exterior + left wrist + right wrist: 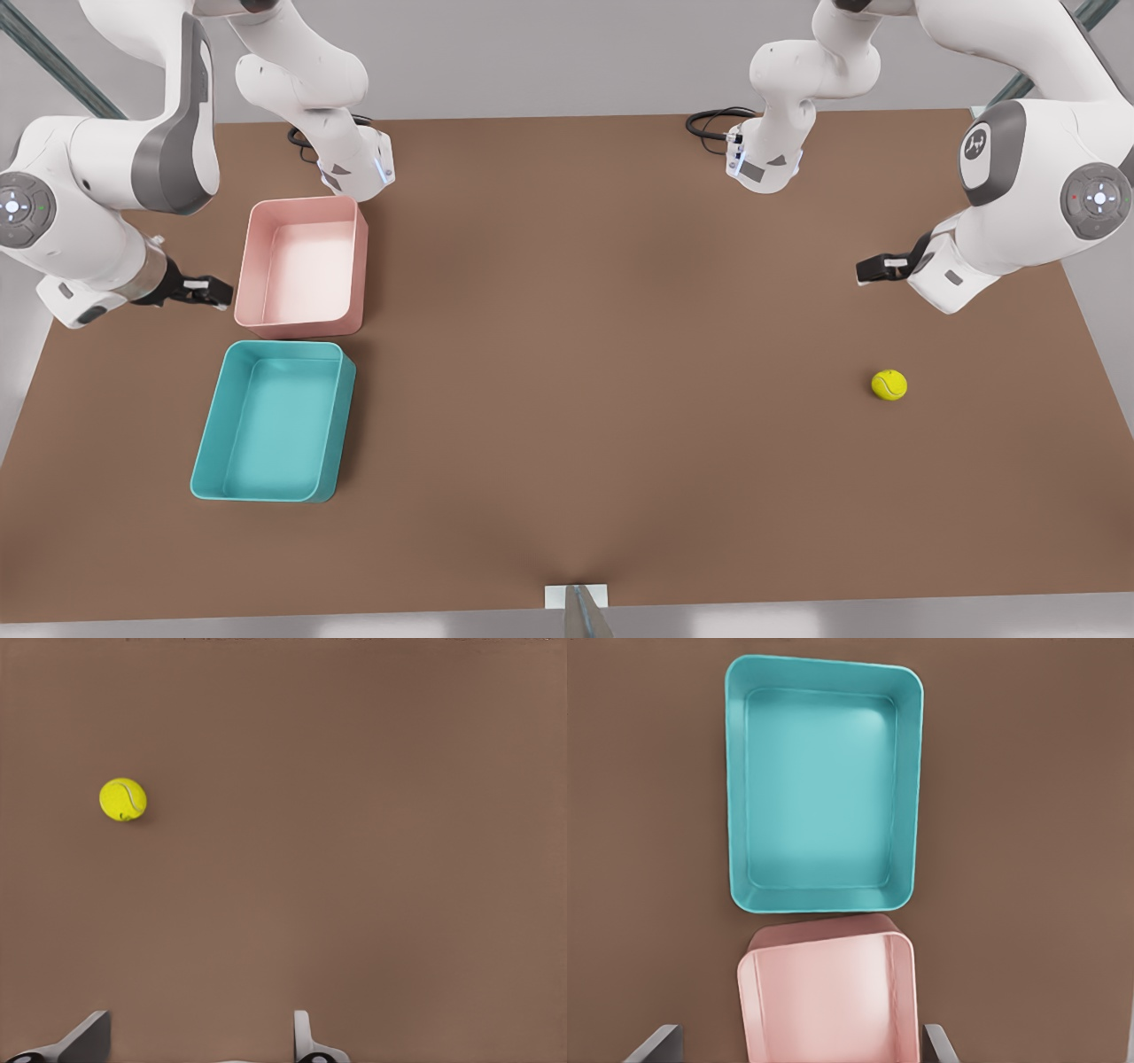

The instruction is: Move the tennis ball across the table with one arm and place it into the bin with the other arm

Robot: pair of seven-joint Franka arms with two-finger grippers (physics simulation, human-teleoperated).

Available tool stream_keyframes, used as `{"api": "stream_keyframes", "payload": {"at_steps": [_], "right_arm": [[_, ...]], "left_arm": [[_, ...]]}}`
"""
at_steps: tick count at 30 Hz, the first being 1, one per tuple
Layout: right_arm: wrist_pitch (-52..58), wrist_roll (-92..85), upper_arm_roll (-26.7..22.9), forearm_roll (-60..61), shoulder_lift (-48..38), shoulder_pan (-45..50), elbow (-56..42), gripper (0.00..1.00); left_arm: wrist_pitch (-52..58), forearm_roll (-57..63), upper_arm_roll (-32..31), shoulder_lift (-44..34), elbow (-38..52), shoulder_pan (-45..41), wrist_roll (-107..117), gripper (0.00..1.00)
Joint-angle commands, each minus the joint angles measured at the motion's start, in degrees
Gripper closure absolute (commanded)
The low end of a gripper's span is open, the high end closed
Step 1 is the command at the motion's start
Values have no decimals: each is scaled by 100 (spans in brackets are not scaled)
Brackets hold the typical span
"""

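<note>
Tennis ball [889, 385] rests on the bench [585, 354] at the front view's right, near the left gripper [873, 270] — fingers [306, 1038] spread, empty. Right gripper [213, 291] hovers beside the pink tray [303, 266] — fingers [656, 1043] released. The bin [271, 422] lies just beside that tray.

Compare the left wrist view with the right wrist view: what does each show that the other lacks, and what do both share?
Left wrist view alone: the tennis ball, lying free, beyond the open left pincer. Right wrist view alone: the teal bin and the pink tray side by side, beyond the open right pincer. Both share the brown table.
</note>
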State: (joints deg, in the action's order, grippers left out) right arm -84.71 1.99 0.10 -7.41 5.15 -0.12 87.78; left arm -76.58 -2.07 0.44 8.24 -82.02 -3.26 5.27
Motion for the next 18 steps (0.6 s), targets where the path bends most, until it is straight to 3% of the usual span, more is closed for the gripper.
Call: {"api": "stream_keyframes", "payload": {"at_steps": [1,3,5,6,7,9,11,18], "right_arm": [[-204,65,-1,-14,4,3,-7,0],[-152,65,-19,3,39,3,2,0],[-90,73,-45,-76,303,205,-51,0],[-90,65,-37,-67,311,205,-77,0],[-72,73,-19,-32,294,223,-77,0],[-81,56,-1,73,250,258,-86,0],[165,-665,-37,74,224,205,-25,0],[165,-665,-19,82,285,258,-25,0]], "left_arm": [[-94,-4,0,-6,2,0,290,0],[-155,13,52,168,-7,62,-225,5],[-1183,57,96,951,10,422,-1291,41],[-1613,66,96,1303,2,624,-1985,66],[-2062,57,114,1540,-51,835,-2600,79],[-2739,48,219,1936,-148,1186,-4876,79],[-3230,66,324,2164,-226,1345,-8521,79],[-3618,22,404,2859,-271,1996,-15037,79]]}}
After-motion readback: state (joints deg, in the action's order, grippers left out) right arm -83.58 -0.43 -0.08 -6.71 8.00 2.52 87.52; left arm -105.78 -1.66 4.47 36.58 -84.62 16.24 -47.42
